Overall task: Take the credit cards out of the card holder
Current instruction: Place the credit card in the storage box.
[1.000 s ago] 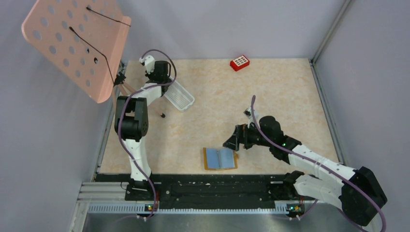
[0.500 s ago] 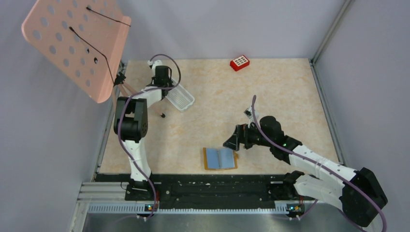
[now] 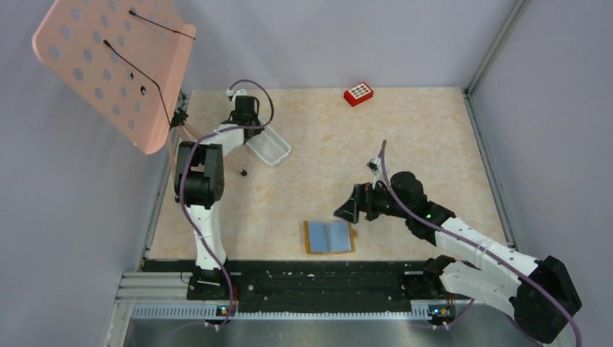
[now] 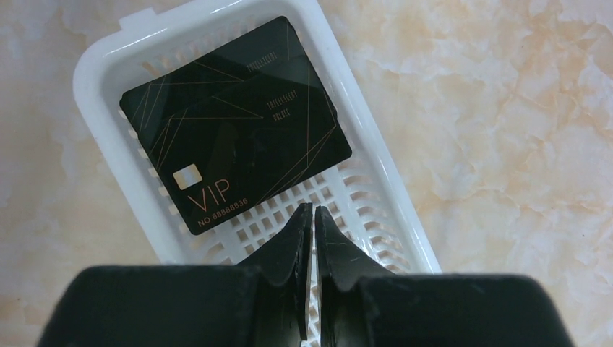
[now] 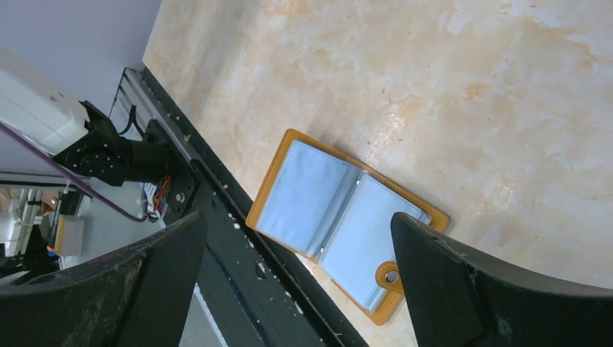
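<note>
Probably stiff and slick, the credit card (image 4: pixel 235 123) beyond the closed left jaws wants edge-pinching; right jaws gape.

bright even light, soft shadows, pics sharp

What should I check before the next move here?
1. Card delivered: the black card lies flat inside the white tray. Ok.
2. Left gripper empty: it is shut above the tray with nothing between the fingers. Ok.
3. Card holder accessible: it lies open on the table, blue sleeves up. Ok.
4. Right gripper ready: it is open, and the wrist view frames the card holder between its fingers. Ok.
5. Cards left in the card holder: none shows in the open sleeves, and other pages are hidden. Cannot tell.
</note>
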Controlling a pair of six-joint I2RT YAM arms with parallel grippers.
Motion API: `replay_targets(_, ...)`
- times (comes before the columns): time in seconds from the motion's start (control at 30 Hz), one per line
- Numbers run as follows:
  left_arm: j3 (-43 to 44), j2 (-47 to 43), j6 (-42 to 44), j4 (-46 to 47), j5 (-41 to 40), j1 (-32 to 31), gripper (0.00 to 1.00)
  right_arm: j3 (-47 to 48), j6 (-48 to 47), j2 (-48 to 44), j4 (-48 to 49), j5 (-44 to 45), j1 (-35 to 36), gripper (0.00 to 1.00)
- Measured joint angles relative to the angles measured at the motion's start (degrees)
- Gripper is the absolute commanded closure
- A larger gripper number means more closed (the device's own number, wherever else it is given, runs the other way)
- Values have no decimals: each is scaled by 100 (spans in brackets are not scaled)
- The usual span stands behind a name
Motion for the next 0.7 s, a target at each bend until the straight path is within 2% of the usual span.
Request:
replay_targets(0.4,876,542,-127,-713,-129,87,90,42,-46,74,11,7,0,2)
replay_targets(0.7,940,568,-142,-758,-181,96,90,42,-52,74,13,22,0,2)
